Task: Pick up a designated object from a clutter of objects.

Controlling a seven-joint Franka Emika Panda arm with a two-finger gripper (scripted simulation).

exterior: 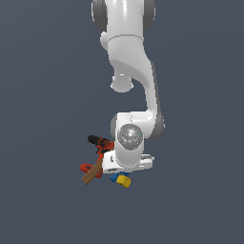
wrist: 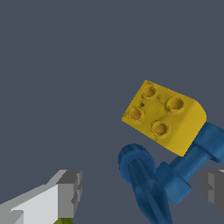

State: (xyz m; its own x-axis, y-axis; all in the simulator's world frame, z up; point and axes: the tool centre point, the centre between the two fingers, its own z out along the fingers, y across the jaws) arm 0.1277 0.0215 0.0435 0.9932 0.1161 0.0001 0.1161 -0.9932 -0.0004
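Observation:
In the wrist view the designated object [wrist: 142,186], a stubby blue piece with a rounded end, lies between my two fingers. My gripper [wrist: 142,191] is open, one grey fingertip [wrist: 70,192] on each side and neither touching it. A second, brighter blue piece [wrist: 192,159] shaped like a bar with blocks at its ends touches it. The studded yellow block [wrist: 164,116] lies just beyond, overlapping that bar. In the exterior view the hand [exterior: 127,162] hangs low over the clutter of objects, with a blue piece [exterior: 116,177] and the yellow block [exterior: 125,181] just below it.
The red-and-black drill [exterior: 99,142], the wooden hammer handle [exterior: 91,174] and a red part [exterior: 86,167] lie on the exterior view's left of the hand. A green sliver [wrist: 64,221] shows under one finger. The grey floor [exterior: 190,200] spreads all around.

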